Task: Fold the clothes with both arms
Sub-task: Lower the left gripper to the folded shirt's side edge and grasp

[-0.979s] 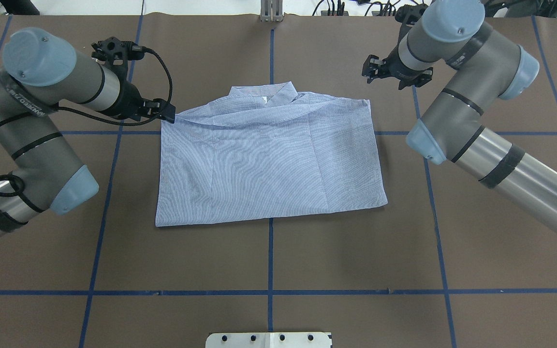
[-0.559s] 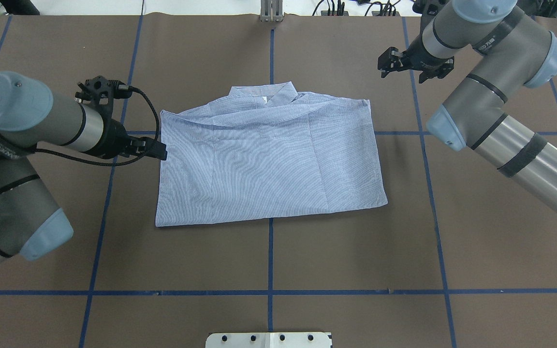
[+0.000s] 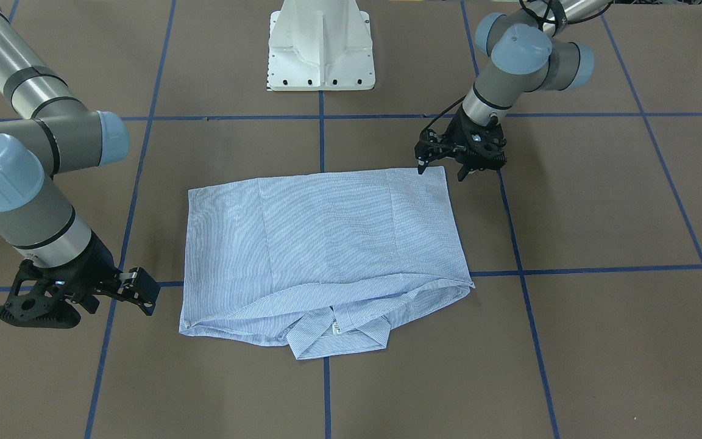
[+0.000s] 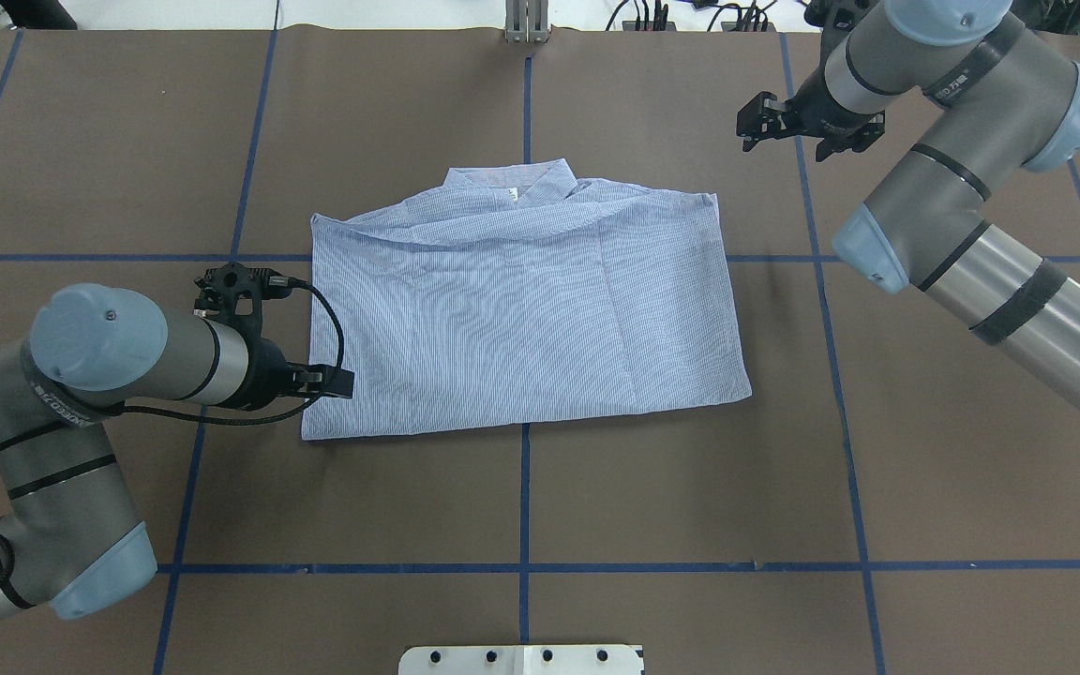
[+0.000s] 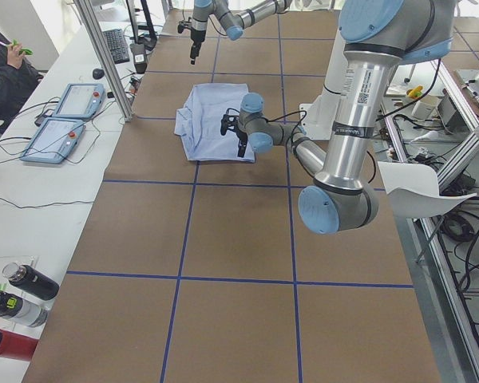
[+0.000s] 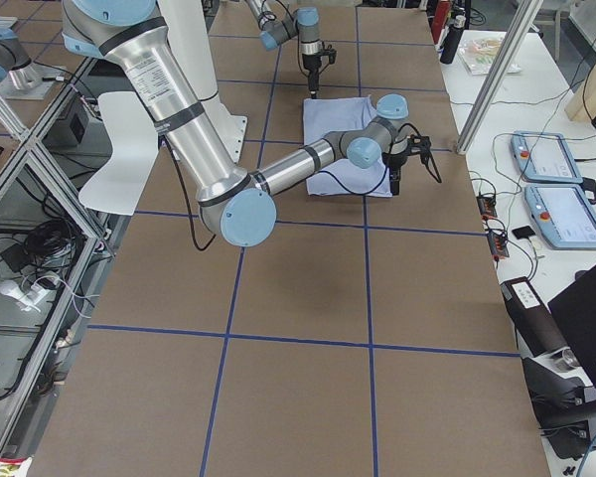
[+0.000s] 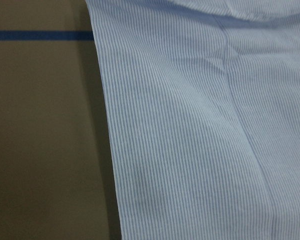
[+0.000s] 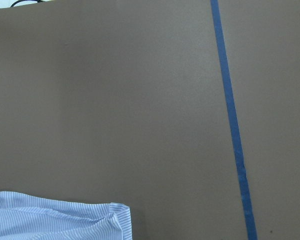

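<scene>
Both open: left claw (image 3: 441,172), right claw (image 4: 787,138).

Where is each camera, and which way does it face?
Front-facing: across the table, facing the base; left arm, right arm.
Overhead: behind the robot, down on the shirt; both arms.
Exterior left: table's end; left arm nearest.
Exterior right: opposite end; right arm nearest.
Left wrist: down onto shirt edge; robot unseen.
Right wrist: bare table, shirt corner; robot unseen.
Shared: both wrists see the shirt.
</scene>
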Robot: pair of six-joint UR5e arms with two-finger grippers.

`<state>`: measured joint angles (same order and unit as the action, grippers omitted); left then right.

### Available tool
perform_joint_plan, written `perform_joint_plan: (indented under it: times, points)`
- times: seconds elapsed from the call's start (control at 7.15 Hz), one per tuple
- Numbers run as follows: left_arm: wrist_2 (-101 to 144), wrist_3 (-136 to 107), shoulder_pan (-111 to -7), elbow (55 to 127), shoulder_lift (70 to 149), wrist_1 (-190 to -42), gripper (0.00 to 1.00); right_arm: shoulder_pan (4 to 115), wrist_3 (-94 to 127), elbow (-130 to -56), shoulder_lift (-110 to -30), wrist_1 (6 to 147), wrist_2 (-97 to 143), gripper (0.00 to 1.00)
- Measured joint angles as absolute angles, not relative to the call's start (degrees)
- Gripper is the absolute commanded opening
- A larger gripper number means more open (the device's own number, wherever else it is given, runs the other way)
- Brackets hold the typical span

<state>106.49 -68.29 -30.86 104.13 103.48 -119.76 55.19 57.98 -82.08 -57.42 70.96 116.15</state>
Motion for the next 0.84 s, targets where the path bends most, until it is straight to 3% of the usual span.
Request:
perform_joint_plan:
  times: [0.42, 0.84]
  points:
    - [105.0, -68.7, -30.1, 102.2, 103.5, -120.0, 0.59, 55.2, 58.0, -82.1, -57.5, 70.9, 116.1, 1.0]
    - [105.2, -70.3, -28.5, 102.1, 103.6, -120.0, 0.56, 55.1, 58.0, -82.1, -57.6, 70.8, 116.1, 1.0]
